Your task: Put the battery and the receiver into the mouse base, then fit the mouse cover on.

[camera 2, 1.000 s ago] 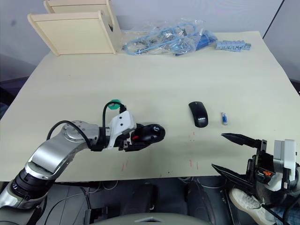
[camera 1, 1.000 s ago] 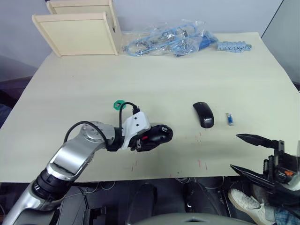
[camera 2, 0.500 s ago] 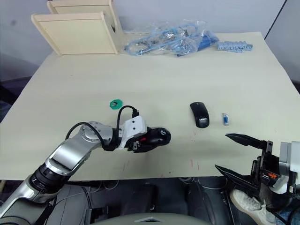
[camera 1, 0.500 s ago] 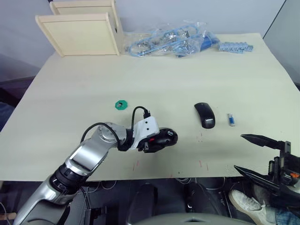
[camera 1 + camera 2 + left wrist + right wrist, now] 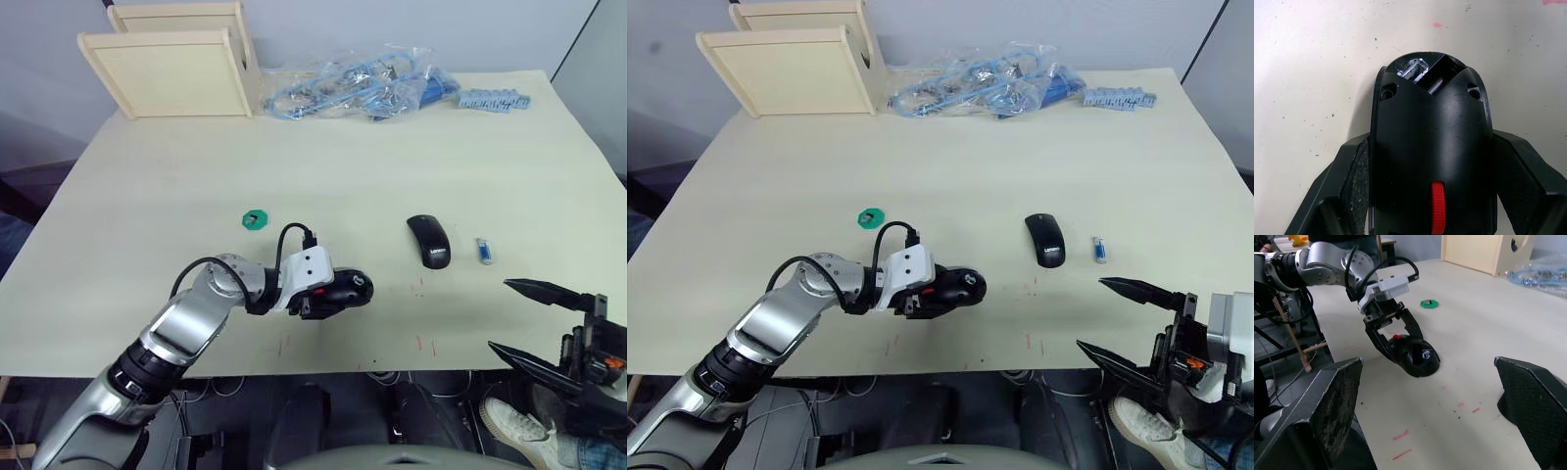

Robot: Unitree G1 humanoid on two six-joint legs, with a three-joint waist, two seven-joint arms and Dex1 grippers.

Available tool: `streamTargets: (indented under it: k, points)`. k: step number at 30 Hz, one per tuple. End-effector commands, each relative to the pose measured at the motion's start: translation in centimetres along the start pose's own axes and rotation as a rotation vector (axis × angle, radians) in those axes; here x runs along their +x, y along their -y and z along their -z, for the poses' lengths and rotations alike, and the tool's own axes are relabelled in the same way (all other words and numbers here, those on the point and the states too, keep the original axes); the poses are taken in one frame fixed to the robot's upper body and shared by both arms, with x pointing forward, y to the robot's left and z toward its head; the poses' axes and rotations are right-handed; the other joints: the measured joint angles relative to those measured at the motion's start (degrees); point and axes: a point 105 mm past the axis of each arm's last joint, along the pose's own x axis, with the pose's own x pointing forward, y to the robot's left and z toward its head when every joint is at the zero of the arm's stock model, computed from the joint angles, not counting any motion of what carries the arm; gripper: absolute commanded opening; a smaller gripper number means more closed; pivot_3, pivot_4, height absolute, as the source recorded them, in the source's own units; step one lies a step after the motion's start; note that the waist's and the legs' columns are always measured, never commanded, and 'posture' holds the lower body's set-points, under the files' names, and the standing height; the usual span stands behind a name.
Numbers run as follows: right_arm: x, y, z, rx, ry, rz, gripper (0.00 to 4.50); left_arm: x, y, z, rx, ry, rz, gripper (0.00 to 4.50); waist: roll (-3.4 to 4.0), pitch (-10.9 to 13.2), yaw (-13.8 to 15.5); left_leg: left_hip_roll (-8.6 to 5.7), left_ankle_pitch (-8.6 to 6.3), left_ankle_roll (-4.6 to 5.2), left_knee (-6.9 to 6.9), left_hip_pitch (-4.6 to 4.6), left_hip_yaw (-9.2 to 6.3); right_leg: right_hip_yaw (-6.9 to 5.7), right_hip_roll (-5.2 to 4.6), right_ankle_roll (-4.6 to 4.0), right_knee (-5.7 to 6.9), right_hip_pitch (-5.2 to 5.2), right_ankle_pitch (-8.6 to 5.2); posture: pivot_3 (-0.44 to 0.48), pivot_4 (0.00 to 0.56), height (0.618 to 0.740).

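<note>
Mouse base [image 5: 341, 292] clamped in left gripper [image 5: 1431, 196]; battery [image 5: 482, 250] beside mouse cover [image 5: 428, 241], uninserted; right gripper [image 5: 524, 321] spread wide, empty.

My left gripper [image 5: 338, 293] lay low on the table, fingers [image 5: 1347, 181] clamped on the mouse base [image 5: 1430, 147]. My right gripper [image 5: 529, 318] hung off the near edge, fingers spread wide.

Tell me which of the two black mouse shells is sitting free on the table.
The mouse cover, smooth and all black, beside the battery. The mouse base, with its red wheel, sits between the left gripper fingers.
</note>
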Motion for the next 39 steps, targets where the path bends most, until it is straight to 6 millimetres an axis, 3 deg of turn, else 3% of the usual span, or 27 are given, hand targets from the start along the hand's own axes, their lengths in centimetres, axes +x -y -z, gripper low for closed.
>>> streamTargets:
  k: [1, 5, 9, 13, 19, 23, 25, 26, 27, 39]
  points:
    - [0.6, 0.9, -0.2, -0.026, -0.026, 0.055, 4.5, 0.4, 0.4, 1.0, -0.007, -0.042, 0.018, 2.93, 0.01, -0.01, -0.04, 0.0, 0.0, 0.0, 0.0, 0.0, 0.01, 0.01, 0.0, 0.0, 0.0, 0.0, 0.0, 0.0, 0.15, 0.74]
    - [1.1, 2.8, 0.3, -0.026, -0.075, 0.18, 4.5, 0.2, 0.5, 1.0, -0.006, -0.045, 0.021, 2.93, 0.02, -0.03, -0.14, 0.0, 0.0, 0.0, 0.0, 0.0, 0.02, 0.02, 0.0, 0.0, 0.0, 0.0, 0.0, 0.0, 0.15, 0.74]
    - [1.1, 6.2, 3.1, -0.064, -0.318, 0.41, 4.5, 0.0, 0.6, 0.9, -0.011, -0.05, 0.027, 2.93, 0.02, -0.05, -0.27, 0.0, 0.0, 0.0, 0.0, 0.0, 0.04, 0.05, 0.0, 0.0, 0.0, -0.01, 0.0, 0.0, 0.15, 0.74]
    - [1.2, 8.6, 5.8, -0.005, -0.38, 0.583, 4.5, -0.2, 0.6, 0.8, -0.021, -0.048, 0.028, 2.93, -0.05, -0.1, -0.43, 0.02, 0.0, 0.0, 0.0, 0.0, 0.03, 0.03, 0.04, -0.01, 0.01, -0.01, 0.0, 0.0, 0.15, 0.74]
    - [1.9, 10.9, 7.2, 0.088, -0.332, 0.772, 4.5, -0.2, 0.7, 0.7, -0.019, -0.049, 0.025, 2.93, -0.05, -0.09, -0.57, 0.02, 0.0, 0.0, -0.02, -0.02, 0.07, 0.07, 0.03, 0.0, 0.0, -0.04, 0.0, 0.0, 0.15, 0.74]
    - [2.7, 11.5, 7.8, 0.138, -0.298, 0.83, 4.5, -0.1, 0.7, 0.8, -0.017, -0.051, 0.026, 2.93, -0.03, -0.09, -0.54, 0.03, 0.0, 0.0, -0.02, -0.02, 0.05, 0.06, 0.04, -0.01, 0.01, -0.05, 0.0, 0.0, 0.15, 0.74]
    - [2.9, 11.6, 7.9, 0.162, -0.278, 0.857, 4.0, -0.2, 0.6, 0.7, -0.017, -0.051, 0.025, 2.93, -0.03, -0.09, -0.54, 0.03, 0.0, 0.0, -0.04, -0.02, 0.05, 0.05, 0.04, -0.01, 0.0, -0.06, 0.0, 0.0, 0.15, 0.74]
    - [3.1, 11.6, 8.0, 0.161, -0.279, 0.86, 3.96, -0.2, 0.6, 0.6, -0.017, -0.051, 0.024, 2.93, -0.02, -0.09, -0.54, 0.03, 0.0, 0.0, -0.04, -0.03, 0.05, 0.05, 0.04, -0.01, 0.0, -0.06, 0.0, 0.0, 0.15, 0.74]
    - [3.2, 11.6, 8.0, 0.161, -0.278, 0.867, 3.55, -0.2, 0.5, 0.5, -0.017, -0.051, 0.024, 2.93, -0.02, -0.09, -0.54, 0.02, 0.0, 0.0, -0.03, -0.02, 0.07, 0.07, 0.03, 0.0, 0.01, -0.06, 0.0, 0.0, 0.15, 0.74]
    - [4.2, 11.4, 8.4, 0.191, -0.245, 0.949, 3.55, -0.6, 0.6, -0.2, -0.007, -0.05, 0.019, 2.93, -0.01, -0.08, -0.62, 0.03, 0.0, 0.0, -0.04, -0.02, 0.06, 0.06, 0.05, -0.01, 0.02, -0.07, 0.0, 0.0, 0.15, 0.74]
